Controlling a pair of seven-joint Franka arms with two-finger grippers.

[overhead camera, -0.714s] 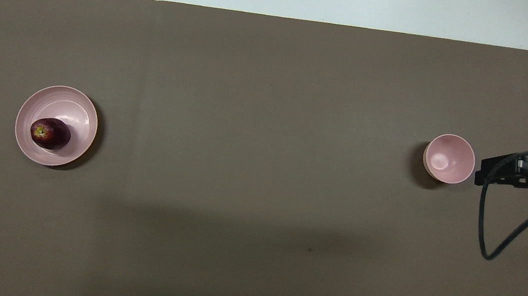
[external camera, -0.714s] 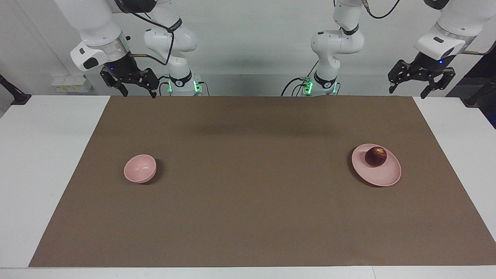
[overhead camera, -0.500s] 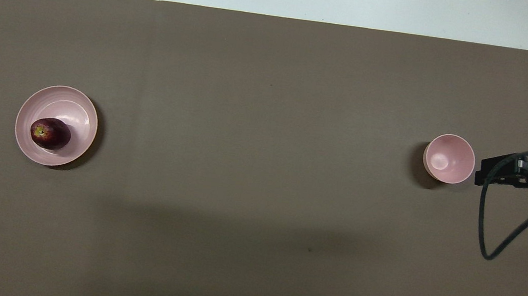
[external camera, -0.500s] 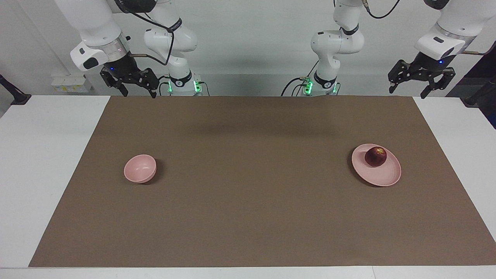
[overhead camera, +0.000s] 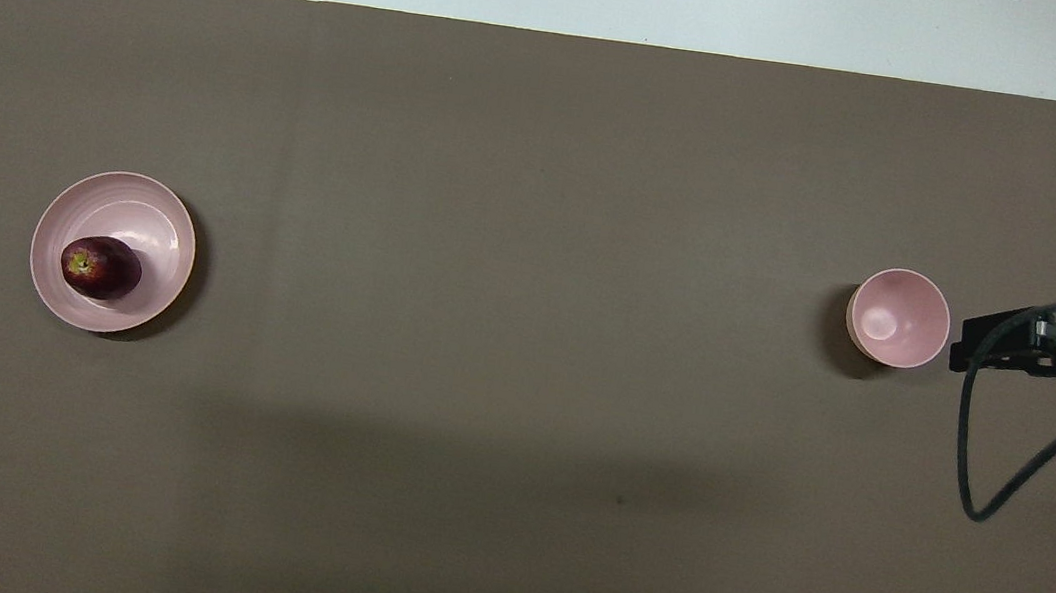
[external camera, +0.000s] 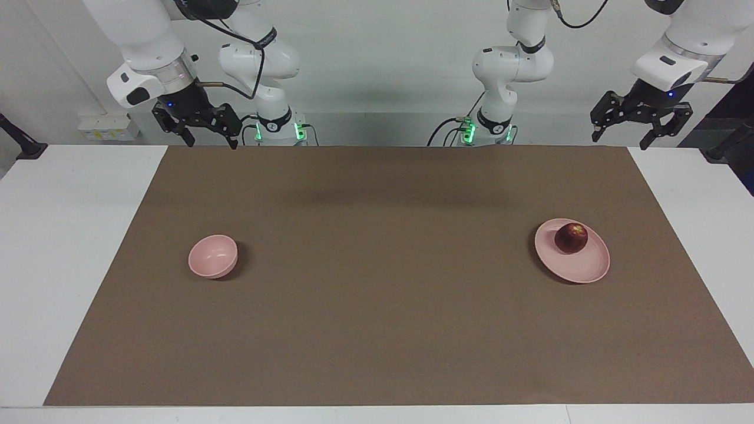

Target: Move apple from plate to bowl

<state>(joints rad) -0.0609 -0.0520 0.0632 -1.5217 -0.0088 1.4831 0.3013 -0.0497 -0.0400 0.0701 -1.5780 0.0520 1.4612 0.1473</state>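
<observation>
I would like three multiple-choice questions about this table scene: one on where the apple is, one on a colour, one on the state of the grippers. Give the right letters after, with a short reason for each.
1. Where is the apple?
A. in the bowl
B. on the plate
C. on the brown mat

2. What colour are the plate and the bowl?
A. pale pink
B. blue
C. green

3. What do the grippers hold?
A. the left holds the apple
B. the right holds the bowl
C. nothing, both are open

Answers:
1 B: the apple sits on the plate, at the left arm's end of the table.
2 A: plate and bowl are both pale pink.
3 C: the left gripper and the right gripper hang open and empty, raised at the table edge by the robots.
</observation>
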